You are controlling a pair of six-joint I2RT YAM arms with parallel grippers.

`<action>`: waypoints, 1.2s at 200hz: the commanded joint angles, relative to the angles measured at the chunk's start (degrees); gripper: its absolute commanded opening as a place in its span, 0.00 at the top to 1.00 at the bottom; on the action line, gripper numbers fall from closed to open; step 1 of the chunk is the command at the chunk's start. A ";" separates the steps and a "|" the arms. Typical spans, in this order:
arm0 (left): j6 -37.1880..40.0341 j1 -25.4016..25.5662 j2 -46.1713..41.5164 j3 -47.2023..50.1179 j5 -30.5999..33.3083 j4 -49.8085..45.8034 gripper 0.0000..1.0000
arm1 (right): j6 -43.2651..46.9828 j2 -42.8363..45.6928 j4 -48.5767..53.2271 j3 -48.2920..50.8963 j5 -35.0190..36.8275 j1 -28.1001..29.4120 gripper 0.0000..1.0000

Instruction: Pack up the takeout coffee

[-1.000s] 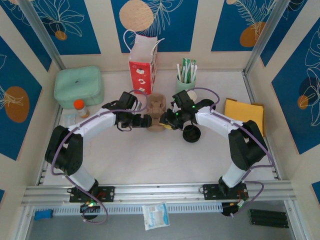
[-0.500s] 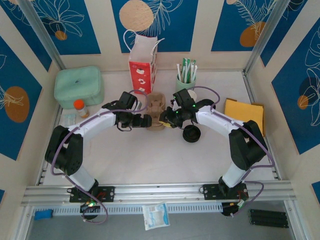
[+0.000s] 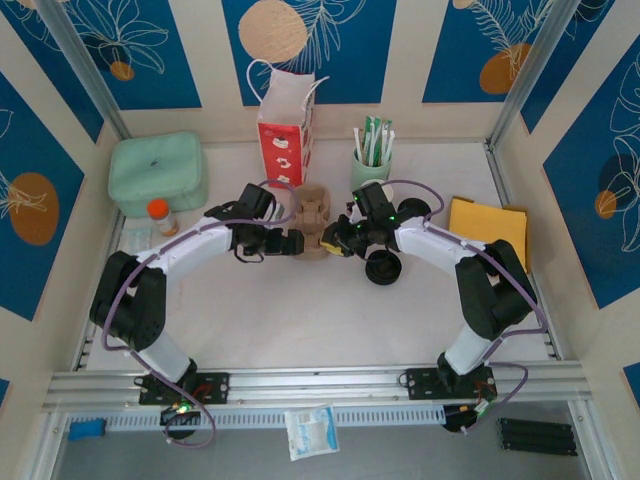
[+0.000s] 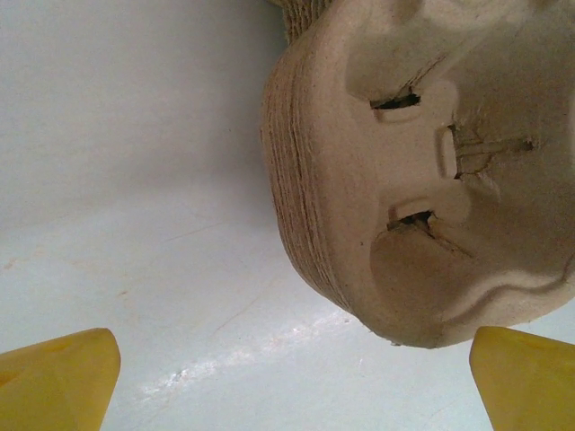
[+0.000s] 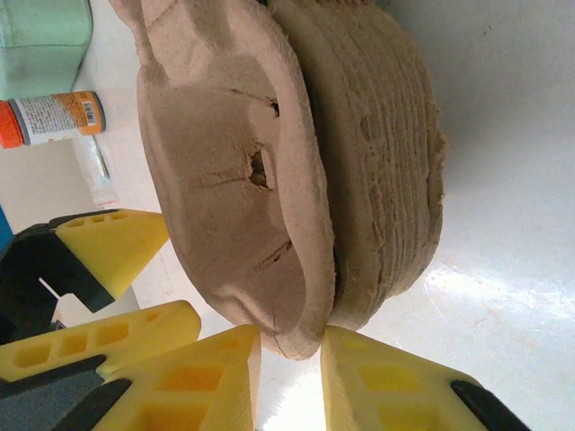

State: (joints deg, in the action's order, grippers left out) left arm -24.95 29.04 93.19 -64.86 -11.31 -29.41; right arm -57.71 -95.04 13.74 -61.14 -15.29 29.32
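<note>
The takeout coffee [image 3: 383,268] stands just in front of my right forearm, and from above I see its round black lid. A stack of tan pulp cup carriers [image 3: 314,215] sits mid-table between my two grippers. My right gripper [image 3: 333,243] is at the stack's right side. In the right wrist view its yellow fingertips [image 5: 289,337] pinch the rim of the top carrier [image 5: 234,180], which is still on the stack [image 5: 386,162]. My left gripper [image 3: 298,242] stands wide open at the stack's left side, its fingertips [image 4: 292,350] apart from the carriers [image 4: 422,180].
A red-and-white paper bag [image 3: 285,125] and a mint cup of sticks [image 3: 371,160] stand at the back. A mint case [image 3: 158,172] and an orange-capped bottle [image 3: 162,217] are at the left. A white-rimmed dark cup [image 3: 412,209] and a yellow pad [image 3: 487,222] lie to the right.
My right gripper's jaws have narrowed onto the top carrier's rim, and the wrist has shifted slightly. The left arm has not moved.
</note>
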 commanded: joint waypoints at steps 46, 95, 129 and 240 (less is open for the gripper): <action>0.61 1.01 -0.31 -0.41 0.32 -0.84 0.00 | -2.89 -0.22 -4.81 2.87 -2.12 -0.48 0.77; 0.53 1.02 -1.06 -0.38 0.59 -1.33 0.00 | -3.51 -0.91 -6.03 3.49 -2.38 -0.62 0.83; 0.34 1.00 -2.02 -0.77 0.67 -1.96 0.01 | -3.37 -0.87 -6.18 3.42 -3.14 -0.92 0.97; -3.60 -2.84 -3.91 -8.33 -2.26 -3.73 0.01 | -0.82 3.41 -3.31 -0.97 -6.65 -3.63 1.00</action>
State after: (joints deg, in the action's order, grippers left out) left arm -26.83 27.31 90.04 -71.24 -11.55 -32.36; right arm -59.42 -94.08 9.98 -59.81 -19.14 26.39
